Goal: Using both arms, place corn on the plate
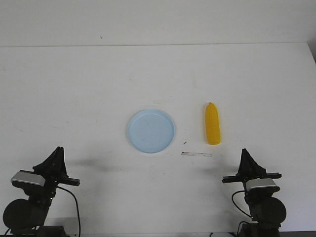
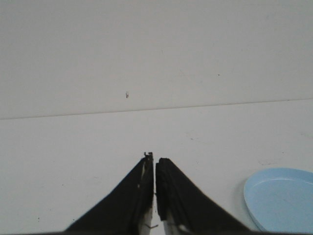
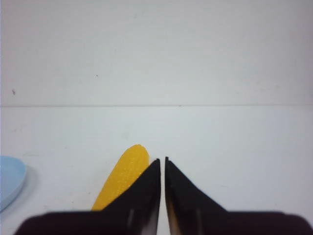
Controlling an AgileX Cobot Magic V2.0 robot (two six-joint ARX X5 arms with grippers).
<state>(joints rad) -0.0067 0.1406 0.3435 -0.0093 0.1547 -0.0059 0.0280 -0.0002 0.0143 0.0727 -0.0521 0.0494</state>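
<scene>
A bright yellow corn (image 1: 213, 124) lies on the white table, right of the pale blue plate (image 1: 151, 130), its tapered end pointing away from me. The plate holds nothing. My left gripper (image 1: 58, 150) rests near the front left edge, shut and holding nothing, well left of the plate. My right gripper (image 1: 244, 151) sits near the front right edge, shut and holding nothing, a little right of the corn. In the right wrist view the corn (image 3: 122, 178) lies just beyond and beside the shut gripper (image 3: 162, 159). The left wrist view shows the shut gripper (image 2: 154, 156) and the plate's rim (image 2: 254, 198).
A thin strip of tape or a mark (image 1: 196, 154) lies on the table between the plate and the right arm. The table's far edge (image 1: 158, 45) meets a white wall. The table's right edge (image 1: 312, 54) shows at the far right.
</scene>
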